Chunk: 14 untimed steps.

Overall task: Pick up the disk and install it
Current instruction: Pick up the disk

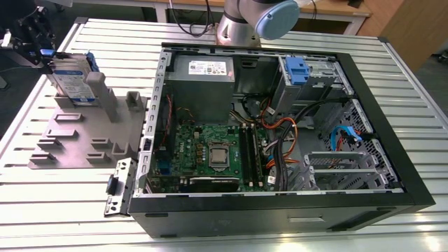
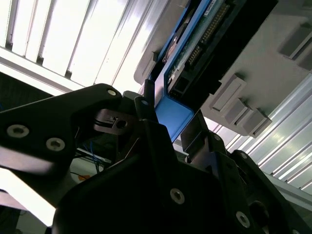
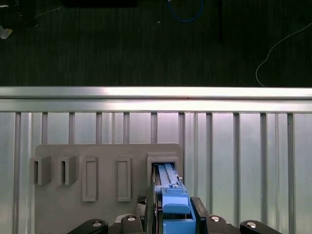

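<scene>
Silver metal with a blue plastic frame, the disk [image 1: 73, 79] stands on its thin edge in 1 slot at the end of the grey holder [image 1: 70, 142]. The gripper [image 3: 175, 217] is at the end of the disk that sticks out of the holder. In the first wrist view its 2 jaws sit close together, 1 on each side of the blue frame. They are not closed on it yet, so the gripper is not yet holding the disk. The disk is not lifted yet; its bottom edge sits in the slot. I think the disk is hard and stiff and will not bend. It looks a bit heavy for such a flat thing. Its smooth metal sides could slip, so the blue frame seems the best place to hold. The plastic may give a little if squeezed hard. The second wrist view shows small pins [image 2: 210, 27] on 1 side, and a bump could hurt them. The open case [image 1: 280, 215] lies just beside the holder, and both rest on the metal table [image 1: 70, 210].
</scene>
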Available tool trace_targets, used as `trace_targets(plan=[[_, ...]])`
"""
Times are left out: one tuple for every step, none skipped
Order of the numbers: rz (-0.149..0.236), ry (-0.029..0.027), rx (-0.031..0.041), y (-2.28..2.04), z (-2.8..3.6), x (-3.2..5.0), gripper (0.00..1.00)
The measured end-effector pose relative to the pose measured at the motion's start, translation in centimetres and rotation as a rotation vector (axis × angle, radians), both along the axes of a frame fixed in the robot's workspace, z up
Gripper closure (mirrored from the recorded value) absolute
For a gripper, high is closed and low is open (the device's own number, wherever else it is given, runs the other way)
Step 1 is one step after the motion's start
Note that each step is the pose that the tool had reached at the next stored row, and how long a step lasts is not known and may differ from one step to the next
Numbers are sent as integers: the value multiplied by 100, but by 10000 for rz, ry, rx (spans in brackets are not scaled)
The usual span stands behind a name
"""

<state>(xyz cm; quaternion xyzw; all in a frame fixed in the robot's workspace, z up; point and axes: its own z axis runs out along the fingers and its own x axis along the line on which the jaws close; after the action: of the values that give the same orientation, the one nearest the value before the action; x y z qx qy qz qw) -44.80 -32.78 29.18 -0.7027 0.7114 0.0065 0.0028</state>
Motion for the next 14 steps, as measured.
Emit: trace_targets(plan=[[0, 1, 0, 0, 0, 0, 53], [0, 0, 0, 0, 0, 0, 53], [0, 1, -1, 0, 0, 0, 53], [-1, 0, 0, 0, 0, 0, 53], [0, 0, 0, 0, 0, 0, 55], [0, 0, 0, 0, 0, 0, 61], [0, 0, 0, 0, 0, 0, 61], [0, 0, 0, 0, 0, 0, 61], [0, 0, 0, 0, -1, 0, 61], [0, 0, 0, 0, -1, 0, 61], [0, 1, -1, 0, 0, 0, 63], [0, 1, -1, 0, 0, 0, 63], [0, 0, 0, 0, -2, 0, 63], [0, 1, 0, 0, -3, 0, 63]])
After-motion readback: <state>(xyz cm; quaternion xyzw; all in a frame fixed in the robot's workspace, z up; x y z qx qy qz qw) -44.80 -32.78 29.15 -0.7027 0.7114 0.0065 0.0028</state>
